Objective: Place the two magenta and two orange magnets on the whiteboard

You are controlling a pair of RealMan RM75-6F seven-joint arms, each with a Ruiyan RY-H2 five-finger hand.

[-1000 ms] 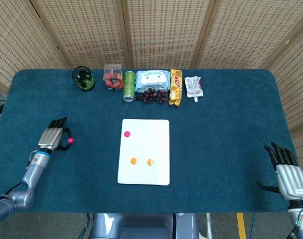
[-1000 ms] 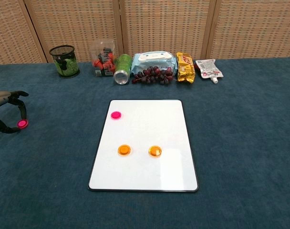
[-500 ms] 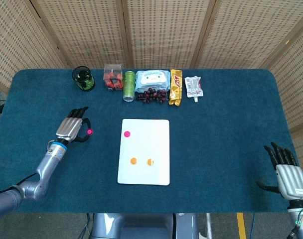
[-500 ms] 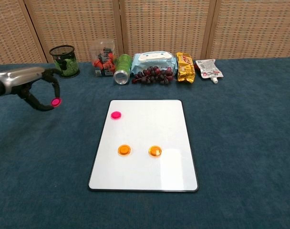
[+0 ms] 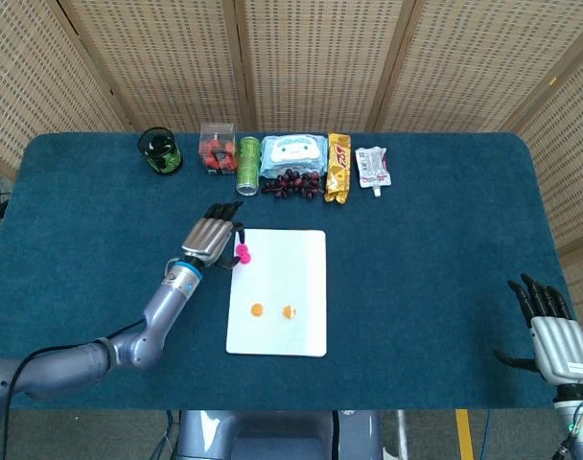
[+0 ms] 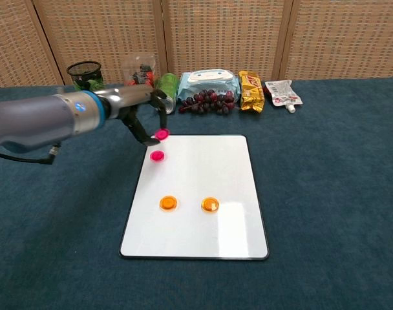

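My left hand (image 5: 211,240) (image 6: 143,110) pinches a magenta magnet (image 6: 161,134) and holds it just above the top left corner of the whiteboard (image 5: 293,268) (image 6: 212,168). Another magenta magnet (image 6: 157,155) lies on the board right below the held one; in the head view the two nearly overlap. Two orange magnets (image 5: 257,310) (image 5: 289,311) lie side by side lower on the board, also seen in the chest view as the left orange magnet (image 6: 168,203) and the right orange magnet (image 6: 210,205). My right hand (image 5: 552,333) hovers above the table's near right edge with fingers spread, holding nothing.
Along the back edge stand a green mesh cup (image 5: 160,151), a clear box of red pieces (image 5: 216,147), a green can (image 5: 247,165), a wipes pack (image 5: 293,155), grapes (image 5: 291,183), a yellow snack bag (image 5: 338,168) and a white pouch (image 5: 372,166).
My left hand has carried the magenta magnet from the table's left side rightward to the whiteboard's top left corner. The right hand has stayed still.
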